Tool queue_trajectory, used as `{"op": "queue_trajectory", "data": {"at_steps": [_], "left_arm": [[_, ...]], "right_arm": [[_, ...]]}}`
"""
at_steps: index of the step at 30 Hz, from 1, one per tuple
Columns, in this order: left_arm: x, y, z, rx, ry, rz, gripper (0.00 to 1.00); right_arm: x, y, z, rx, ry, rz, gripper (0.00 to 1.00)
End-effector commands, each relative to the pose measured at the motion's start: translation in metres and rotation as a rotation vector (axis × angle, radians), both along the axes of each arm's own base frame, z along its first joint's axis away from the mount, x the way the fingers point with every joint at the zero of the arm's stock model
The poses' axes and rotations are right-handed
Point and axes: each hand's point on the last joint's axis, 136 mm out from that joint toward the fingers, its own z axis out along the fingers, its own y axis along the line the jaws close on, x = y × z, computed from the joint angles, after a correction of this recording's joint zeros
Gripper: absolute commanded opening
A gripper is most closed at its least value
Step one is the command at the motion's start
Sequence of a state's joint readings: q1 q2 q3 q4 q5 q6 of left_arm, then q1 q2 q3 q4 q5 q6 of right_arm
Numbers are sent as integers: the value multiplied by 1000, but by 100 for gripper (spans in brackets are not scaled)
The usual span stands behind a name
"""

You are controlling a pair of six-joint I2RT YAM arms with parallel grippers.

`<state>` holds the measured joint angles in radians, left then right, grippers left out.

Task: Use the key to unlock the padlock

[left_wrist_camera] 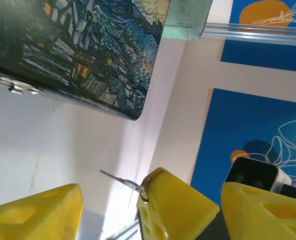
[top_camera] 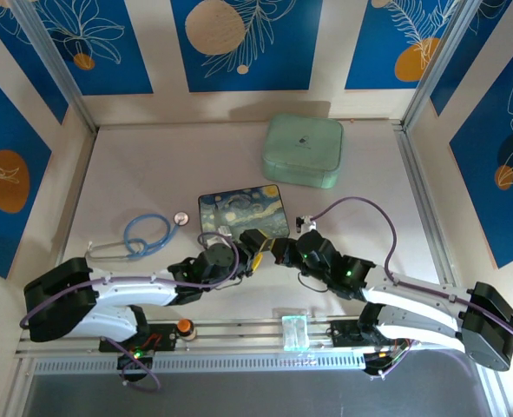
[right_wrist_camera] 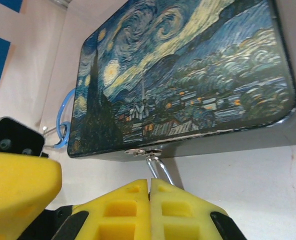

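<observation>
Padlock [right_wrist_camera: 160,171]: hangs by its silvery shackle from the clasp [right_wrist_camera: 142,151] on the near wall of the starry tin [right_wrist_camera: 188,75], at the tin's front edge in the overhead view; brass body hidden. Not held by the right gripper [right_wrist_camera: 150,187], its 2 yellow fingers pressed together on the key instead.

Looks like a handover between the grippers, key apparently not yet in.

Left gripper [top_camera: 241,258]: sits just beside the right one, with its 2 fingers spread wide and nothing clamped between them. Thin metal sliver jutting from a yellow fingertip in the left wrist view, probably the key [left_wrist_camera: 118,178]; the right gripper grips it.

Next, judging from this: calls for closing the left gripper on the key, then opening the right one to let go of it.
</observation>
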<state>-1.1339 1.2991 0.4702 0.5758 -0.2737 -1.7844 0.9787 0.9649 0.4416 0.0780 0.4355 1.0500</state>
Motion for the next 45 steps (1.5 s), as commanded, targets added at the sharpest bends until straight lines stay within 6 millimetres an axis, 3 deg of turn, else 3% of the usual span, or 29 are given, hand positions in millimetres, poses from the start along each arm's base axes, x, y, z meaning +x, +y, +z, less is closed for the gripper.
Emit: {"op": "queue_trajectory", "data": {"at_steps": [1,6,19,32,39,45], "left_arm": [[-5,-14,12,-106,65,-21,75],[-10,-31,11,-186,122,-65,76],[-7,-23,4,-178,127,-32,65],[-8,-21,-8,-132,150,-29,31],[-9,-19,-15,-102,166,-31,26],[-10,-24,-19,-93,174,-49,31]], "right_arm": [[-3,13,19,57,-81,65,3],[-11,24,26,80,-124,131,3],[-29,29,23,108,-136,193,3],[-29,17,21,108,-131,170,2],[-29,13,24,119,-142,161,2],[-30,9,23,136,-134,159,2]]}}
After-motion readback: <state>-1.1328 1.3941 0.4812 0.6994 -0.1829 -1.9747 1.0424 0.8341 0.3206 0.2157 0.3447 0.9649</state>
